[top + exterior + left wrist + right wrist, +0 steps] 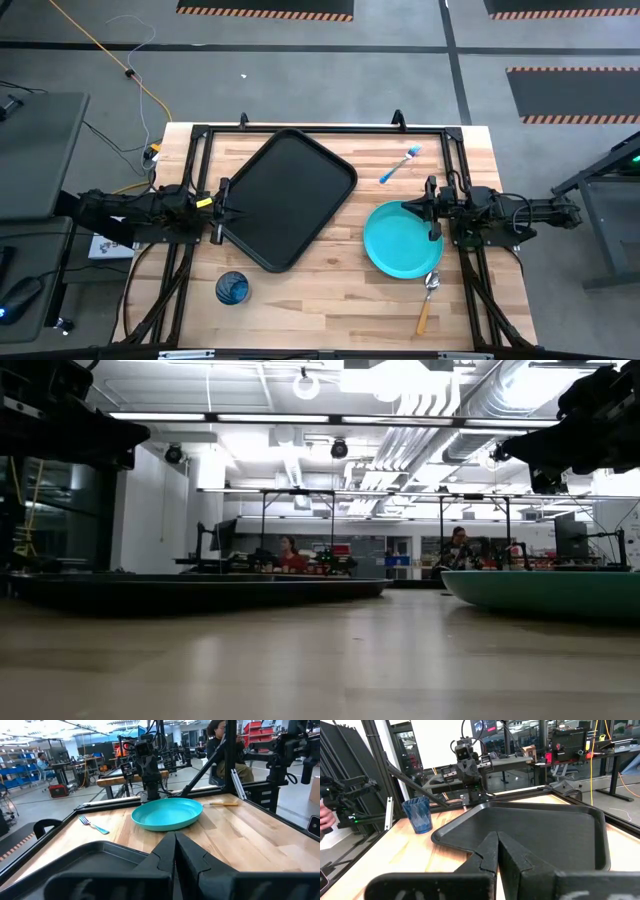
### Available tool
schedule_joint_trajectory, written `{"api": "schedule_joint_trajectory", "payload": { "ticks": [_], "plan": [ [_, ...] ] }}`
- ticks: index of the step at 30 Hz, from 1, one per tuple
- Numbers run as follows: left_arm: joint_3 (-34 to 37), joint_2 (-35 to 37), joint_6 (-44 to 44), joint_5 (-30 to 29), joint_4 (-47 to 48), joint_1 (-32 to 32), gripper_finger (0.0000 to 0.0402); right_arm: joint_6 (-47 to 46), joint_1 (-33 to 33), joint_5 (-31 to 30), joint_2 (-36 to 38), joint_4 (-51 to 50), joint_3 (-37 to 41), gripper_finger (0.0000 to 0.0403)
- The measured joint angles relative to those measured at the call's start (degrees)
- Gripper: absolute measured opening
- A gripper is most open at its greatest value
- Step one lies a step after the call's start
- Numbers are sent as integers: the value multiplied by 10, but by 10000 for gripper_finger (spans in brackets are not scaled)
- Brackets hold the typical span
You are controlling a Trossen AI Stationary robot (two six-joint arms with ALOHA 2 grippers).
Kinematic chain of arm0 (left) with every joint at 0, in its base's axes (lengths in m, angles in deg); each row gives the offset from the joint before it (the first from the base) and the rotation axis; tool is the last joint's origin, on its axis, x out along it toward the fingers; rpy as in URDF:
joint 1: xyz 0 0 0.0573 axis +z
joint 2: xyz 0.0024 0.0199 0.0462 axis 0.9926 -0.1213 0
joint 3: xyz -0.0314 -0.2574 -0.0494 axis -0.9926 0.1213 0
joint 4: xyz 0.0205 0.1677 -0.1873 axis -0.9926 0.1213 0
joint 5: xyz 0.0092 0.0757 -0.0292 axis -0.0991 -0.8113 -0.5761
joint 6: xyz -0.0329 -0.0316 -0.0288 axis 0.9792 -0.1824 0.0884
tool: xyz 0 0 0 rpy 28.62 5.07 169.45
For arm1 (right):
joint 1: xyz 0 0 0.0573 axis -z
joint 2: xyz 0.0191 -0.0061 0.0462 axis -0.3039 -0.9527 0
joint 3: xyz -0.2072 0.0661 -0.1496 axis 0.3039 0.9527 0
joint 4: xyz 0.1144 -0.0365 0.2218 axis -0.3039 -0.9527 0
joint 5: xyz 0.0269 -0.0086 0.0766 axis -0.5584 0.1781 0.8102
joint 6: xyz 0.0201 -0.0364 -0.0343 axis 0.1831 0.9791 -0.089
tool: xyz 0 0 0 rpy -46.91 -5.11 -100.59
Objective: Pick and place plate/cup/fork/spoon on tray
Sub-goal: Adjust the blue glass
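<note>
The black tray (290, 200) lies askew on the left half of the wooden table. The turquoise plate (400, 245) lies flat to its right. The blue cup (232, 288) stands upright near the front edge. The light-blue fork (398, 165) lies at the back right. The orange-handled spoon (428, 298) lies in front of the plate. My left gripper (175, 845) is shut and empty above the tray's left edge (228, 210). My right gripper (497, 845) is shut and empty above the plate's right rim (412, 208). In the low view both arms stay high above the tray (200, 588) and the plate (550, 590).
A black metal frame (320, 130) runs along the table's edges. Bare wood lies between tray and plate (345, 250). People sit at benches in the room beyond (290, 550), and a hand shows at the edge of the right wrist view (325, 820).
</note>
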Motion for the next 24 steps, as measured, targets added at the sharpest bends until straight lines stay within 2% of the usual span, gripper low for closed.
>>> {"api": "schedule_joint_trajectory", "payload": {
  "ticks": [5, 9, 19, 24],
  "plan": [
    [0, 0, -6, 0, -9, 0, 0, 0, 0, 0, 0, 0, 0, 0],
    [0, 0, 42, 0, -8, 0, 0, 0, 0, 0, 0, 0, 0, 0],
    [0, 0, 70, -4, -14, 0, 0, 0, 0, 0, 0, 0, 0, 0],
    [-11, -22, 114, -12, -147, 0, 17, 0, 0, 0, 0, 0, 0, 0]
  ]
}}
